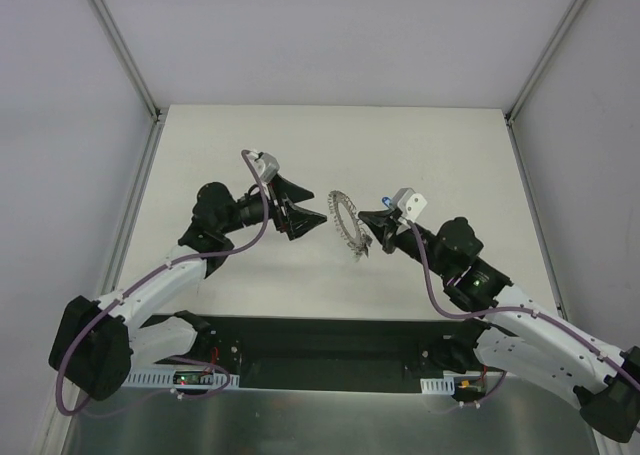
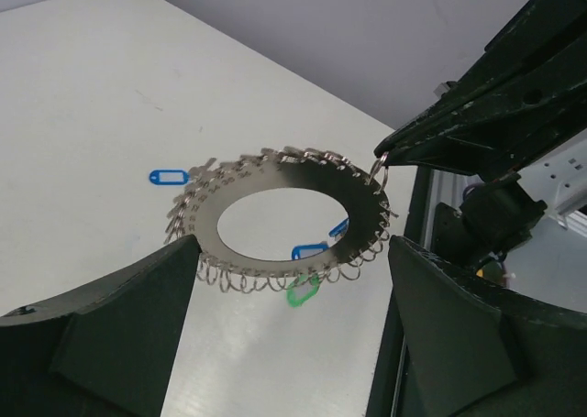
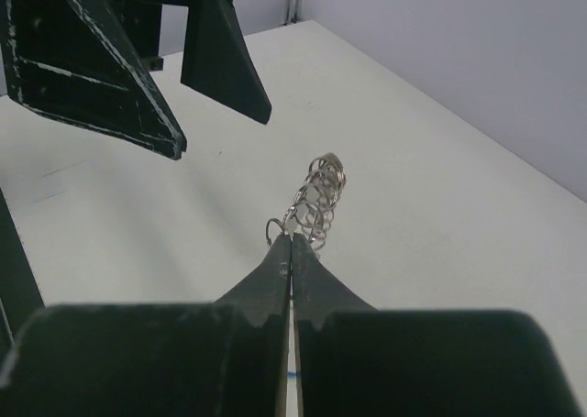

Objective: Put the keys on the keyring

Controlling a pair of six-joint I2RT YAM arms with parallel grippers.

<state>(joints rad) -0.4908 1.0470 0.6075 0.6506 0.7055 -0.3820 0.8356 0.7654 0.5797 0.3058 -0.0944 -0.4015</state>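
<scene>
A: Where is the keyring [image 2: 359, 206] in relation to the two arms?

B: It is up in the air between them. The right gripper [image 3: 292, 238] has its jaws pressed together on one small wire loop at the ring's rim, so the ring sticks straight out beyond its fingertips and is edge-on to that wrist

A: And the left gripper [image 1: 312, 215]?

B: Its fingers are spread wide with nothing between them. It points at the ring's flat face, and its wrist camera looks right through the open centre. From above, the ring's plane runs roughly away from the bases, across the line joining the two grippers

A: And the keys [image 2: 167, 175]?

B: One with a blue tag lies on the table [image 2: 92, 87], off to one side beyond the ring. Another blue tag and a green one show at the ring's lower edge, but I cannot tell if they hang from the loops or lie on the table underneath

A: So which arm fetches?

B: Neither yet. The left is free, but it faces the ring and not the loose key, so it takes hold of the ring first, and then the right lets go
</scene>
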